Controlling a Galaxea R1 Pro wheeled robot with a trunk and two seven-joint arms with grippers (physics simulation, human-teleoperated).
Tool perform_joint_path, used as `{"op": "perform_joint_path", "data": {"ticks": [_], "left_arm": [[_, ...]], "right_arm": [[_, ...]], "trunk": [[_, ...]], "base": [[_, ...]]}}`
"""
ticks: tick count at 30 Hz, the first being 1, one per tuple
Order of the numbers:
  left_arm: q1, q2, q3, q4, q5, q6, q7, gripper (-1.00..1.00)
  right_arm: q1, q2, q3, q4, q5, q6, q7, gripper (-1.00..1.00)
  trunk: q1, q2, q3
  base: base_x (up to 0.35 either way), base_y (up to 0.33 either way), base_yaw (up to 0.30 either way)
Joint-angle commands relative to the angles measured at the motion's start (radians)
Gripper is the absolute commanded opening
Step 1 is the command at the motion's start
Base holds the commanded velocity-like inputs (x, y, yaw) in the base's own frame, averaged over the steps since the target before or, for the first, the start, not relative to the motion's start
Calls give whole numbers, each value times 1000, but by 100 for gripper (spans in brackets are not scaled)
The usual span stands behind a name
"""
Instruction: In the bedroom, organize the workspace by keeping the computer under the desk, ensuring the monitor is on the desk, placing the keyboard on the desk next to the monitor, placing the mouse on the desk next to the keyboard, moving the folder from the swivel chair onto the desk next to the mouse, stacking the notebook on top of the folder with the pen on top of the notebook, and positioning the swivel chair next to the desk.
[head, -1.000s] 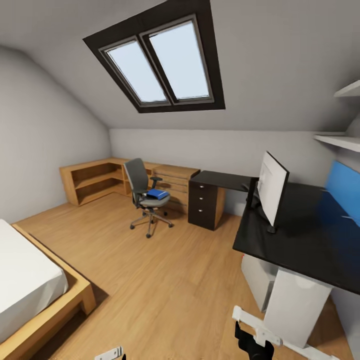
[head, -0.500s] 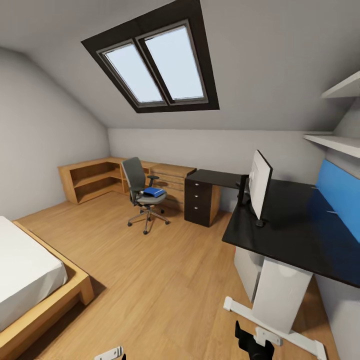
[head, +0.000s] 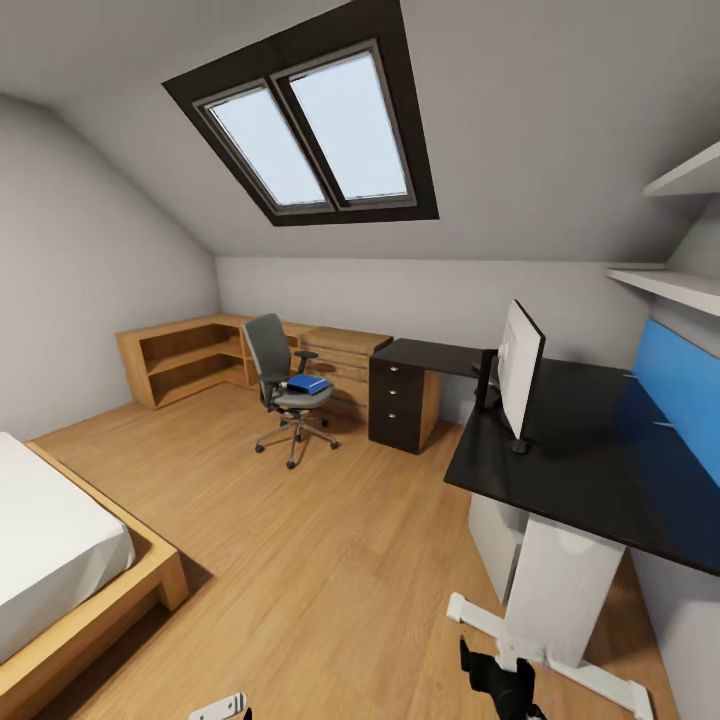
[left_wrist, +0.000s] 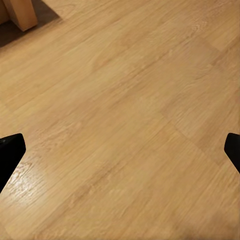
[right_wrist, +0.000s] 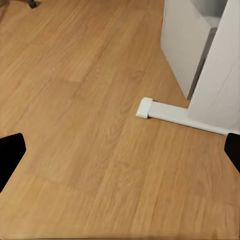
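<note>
Black desk (head: 600, 470) at 3 o'clock, top resting on a white leg with a flat foot. Monitor (head: 520, 368) upright on the desk's near-left corner, seen nearly edge-on. White computer (head: 497, 540) on the floor under the desk. Grey swivel chair (head: 283, 385) at 11 o'clock, well apart from the desk; a blue folder (head: 308, 384) lies flat on its seat.

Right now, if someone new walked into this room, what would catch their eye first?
Probably the dark-framed skylight set in the sloped ceiling, bright against the grey walls. Next, the monitor standing on the black desk at the right. Across the wooden floor, by the far wall, the swivel chair stands apart from the desk with the blue folder lying on its seat.
</note>
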Motion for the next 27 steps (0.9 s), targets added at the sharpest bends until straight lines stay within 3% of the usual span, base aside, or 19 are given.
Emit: {"op": "perform_joint_path", "data": {"ticks": [1, 2, 11, 12, 14, 15, 20, 27], "left_arm": [[-1, -1, 3, 0, -1, -3, 1, 100], [-1, -1, 3, 0, -1, -3, 1, 100], [-1, -1, 3, 0, -1, -3, 1, 100], [-1, 0, 3, 0, -1, -3, 1, 100], [-1, 0, 4, 0, -1, -3, 2, 100], [-1, 1, 4, 0, -1, -3, 2, 100], [-1, 4, 4, 0, 0, -3, 2, 100], [-1, 5, 4, 0, 0, -3, 2, 100]], "right_arm": [[-1, 0, -1, -26, 2, 36, -2, 100], [-1, 0, 1, -85, 5, 118, -2, 100], [-1, -14, 1, -426, 8, 528, -2, 100], [-1, -19, 1, -509, 7, 607, -2, 100], [0, -22, 1, -595, 6, 678, -1, 100], [1, -23, 0, -712, 5, 761, 0, 100], [2, -20, 0, -848, 1, 850, 2, 100], [2, -19, 0, -931, 1, 865, 2, 100]], "trunk": [[0, -1, -1], [0, -1, -1], [0, -1, -1], [0, -1, -1], [0, -1, -1], [0, -1, -1], [0, -1, -1], [0, -1, -1]], "base": [[0, 0, 0], [0, 0, 0], [0, 0, 0], [0, 0, 0], [0, 0, 0], [0, 0, 0], [0, 0, 0], [0, 0, 0]]}}
